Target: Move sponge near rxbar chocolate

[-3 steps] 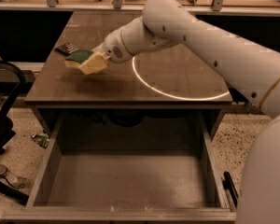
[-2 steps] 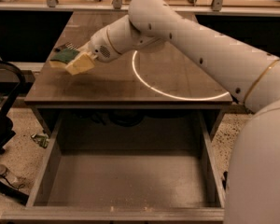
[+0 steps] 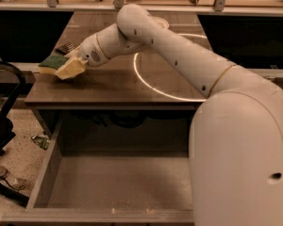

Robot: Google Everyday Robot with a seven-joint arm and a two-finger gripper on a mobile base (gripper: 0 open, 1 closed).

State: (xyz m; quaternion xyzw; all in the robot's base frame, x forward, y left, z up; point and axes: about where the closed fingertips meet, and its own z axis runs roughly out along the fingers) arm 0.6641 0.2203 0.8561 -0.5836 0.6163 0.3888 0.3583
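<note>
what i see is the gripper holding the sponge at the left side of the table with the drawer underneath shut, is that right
Not quite. The drawer under the table is pulled open, not shut, as the camera view shows. The rest holds: the gripper holds the sponge at the left side of the table.

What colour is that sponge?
The sponge is dark green over pale yellow, gripped by the end effector at the table's left edge; camera view.

No readable writing anywhere, nor on the gripper (image 3: 78,60) holding the sponge (image 3: 65,68)
</note>
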